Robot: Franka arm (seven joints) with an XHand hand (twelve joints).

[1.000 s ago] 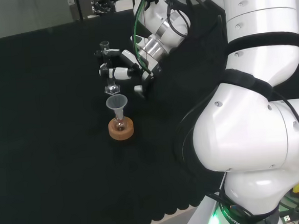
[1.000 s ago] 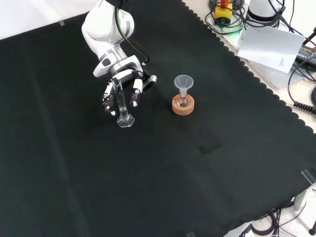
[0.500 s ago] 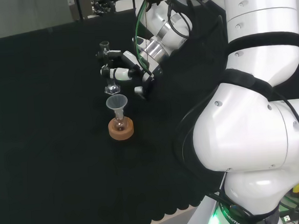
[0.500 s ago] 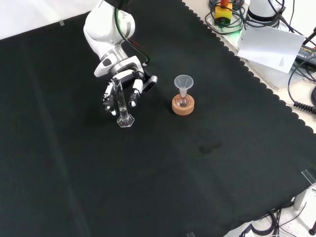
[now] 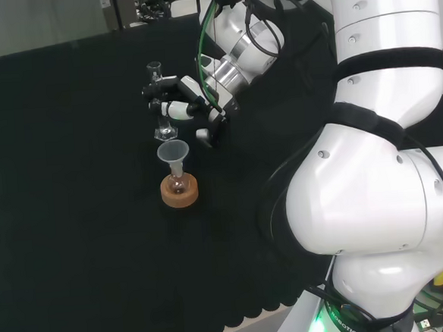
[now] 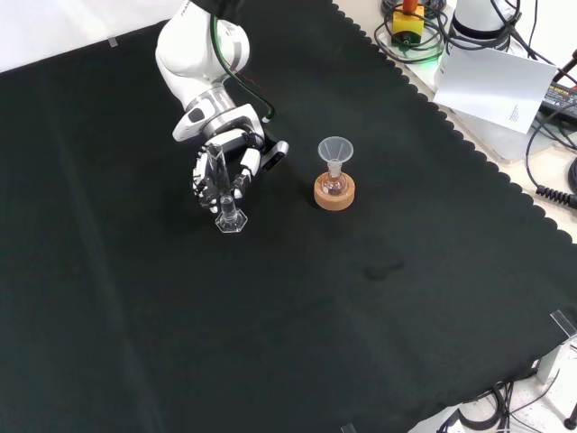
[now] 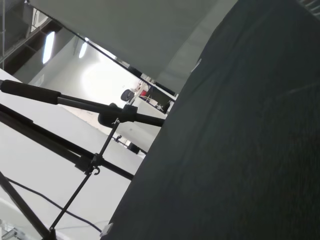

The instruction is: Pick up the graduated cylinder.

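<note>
The graduated cylinder (image 5: 158, 100) (image 6: 222, 185) is a slim clear tube on a hexagonal foot, leaning a little, with its foot at the cloth. The black and white hand (image 5: 180, 100) (image 6: 219, 173) reaches it from the right in the head view and from above in the front view. Its fingers (image 6: 204, 184) and thumb curl round the tube's middle, so the hand is shut on the cylinder. The foot still touches the cloth.
A clear funnel (image 5: 173, 151) (image 6: 335, 148) sits in a small flask on a cork ring (image 5: 179, 193) (image 6: 334, 193), close to the cylinder. A white sheet (image 6: 491, 79) and cables lie beyond the cloth's scalloped edge (image 6: 451, 135). The wrist view looks across black cloth (image 7: 250, 150) toward tripod legs.
The fingers have curled in tighter round the cylinder's tube, and the hand has shifted slightly. The funnel and flask have stayed put.
</note>
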